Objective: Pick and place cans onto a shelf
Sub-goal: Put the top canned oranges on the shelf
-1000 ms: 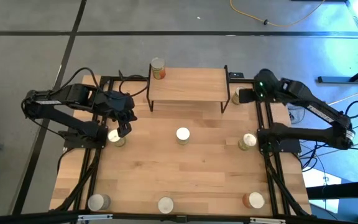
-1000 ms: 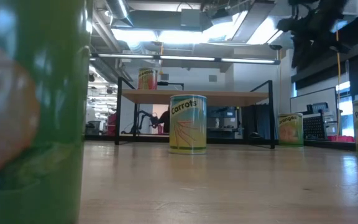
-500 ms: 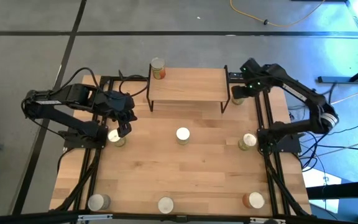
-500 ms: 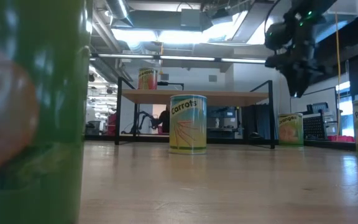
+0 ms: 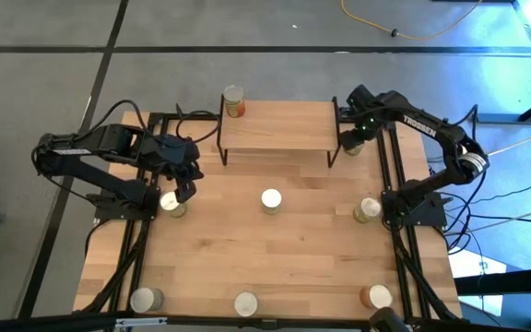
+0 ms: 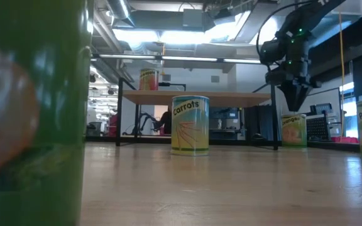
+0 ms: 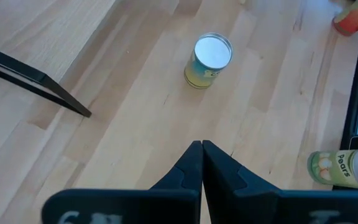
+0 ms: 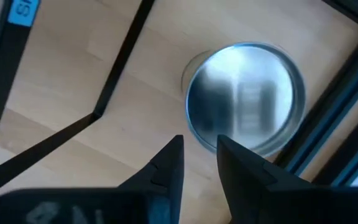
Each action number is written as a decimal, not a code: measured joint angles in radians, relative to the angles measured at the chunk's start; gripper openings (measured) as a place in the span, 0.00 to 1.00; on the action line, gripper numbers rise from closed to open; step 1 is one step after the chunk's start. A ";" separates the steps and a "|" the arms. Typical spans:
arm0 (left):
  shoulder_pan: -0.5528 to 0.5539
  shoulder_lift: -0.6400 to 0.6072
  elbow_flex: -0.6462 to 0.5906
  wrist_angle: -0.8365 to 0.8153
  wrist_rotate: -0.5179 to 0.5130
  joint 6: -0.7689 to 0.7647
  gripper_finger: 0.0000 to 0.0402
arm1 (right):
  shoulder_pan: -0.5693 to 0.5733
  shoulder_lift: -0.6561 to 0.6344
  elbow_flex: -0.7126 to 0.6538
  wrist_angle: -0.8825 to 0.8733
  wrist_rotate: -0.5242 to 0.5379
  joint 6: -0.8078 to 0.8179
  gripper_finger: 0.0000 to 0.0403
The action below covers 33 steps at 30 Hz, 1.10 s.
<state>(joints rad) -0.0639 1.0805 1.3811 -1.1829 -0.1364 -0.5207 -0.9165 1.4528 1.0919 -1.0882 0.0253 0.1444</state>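
The shelf stands at the table's far edge, with one can on its top board's far left corner. My right gripper hangs, fingers down and a narrow gap between them, just above an orange-labelled can that stands on its base beside the shelf's right legs. The can's silvery top shows past the fingers. My left gripper is shut and empty, raised beside a can at the table's left. Another can stands at the centre.
More cans stand at the right and along the near edge. One near-edge can fills the low view's left. The shelf's black legs and the table's black frame rail flank the can under my right gripper.
My right gripper has swung toward the shelf's right end and come down, until it hangs just above the orange-labelled can. No can has moved.
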 joint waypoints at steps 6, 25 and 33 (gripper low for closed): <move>0.000 0.000 0.000 0.024 0.000 -0.002 0.00 | -0.007 0.017 0.002 0.012 -0.014 -0.025 0.24; 0.000 0.000 0.000 0.027 -0.004 -0.003 0.00 | -0.053 0.021 0.000 -0.018 -0.049 -0.085 0.24; 0.000 0.000 0.000 0.027 -0.004 -0.028 0.00 | -0.053 0.021 0.000 -0.026 -0.056 -0.232 0.24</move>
<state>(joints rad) -0.0639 1.0805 1.3811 -1.1555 -0.1406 -0.5491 -0.9699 1.4738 1.0919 -1.1142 -0.0303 -0.0877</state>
